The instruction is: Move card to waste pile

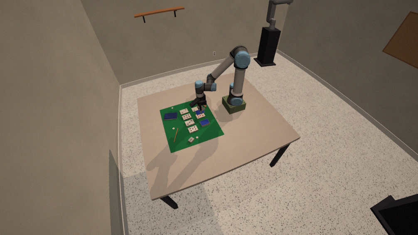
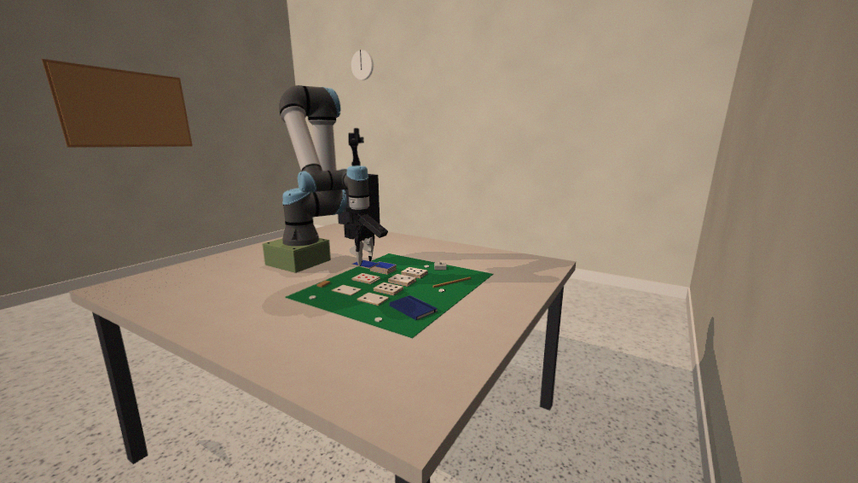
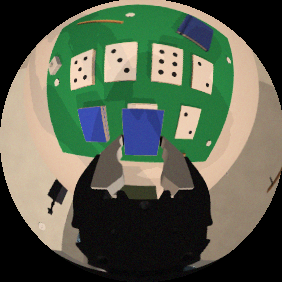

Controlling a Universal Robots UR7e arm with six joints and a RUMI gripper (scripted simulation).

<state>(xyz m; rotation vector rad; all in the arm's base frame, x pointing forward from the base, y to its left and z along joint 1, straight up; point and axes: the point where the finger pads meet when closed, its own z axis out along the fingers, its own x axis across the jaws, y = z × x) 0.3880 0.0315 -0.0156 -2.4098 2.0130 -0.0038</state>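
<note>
Stock [image 3: 93,123] just left of me, near held card's left edge: drifting that way risks a nudge or half-landing on it.

My gripper [image 3: 141,136] clenched on top card [image 3: 142,130], blue back up, gripped by its side edges. It hangs over waste pile [image 3: 142,105], whose pale far edge peeks out. Height above the pile is unclear; releasing high risks the rigid tile bouncing or skating off.

Two-pip card [image 3: 188,121] to right, green mat [image 3: 170,131] showing between: more room there.
</note>
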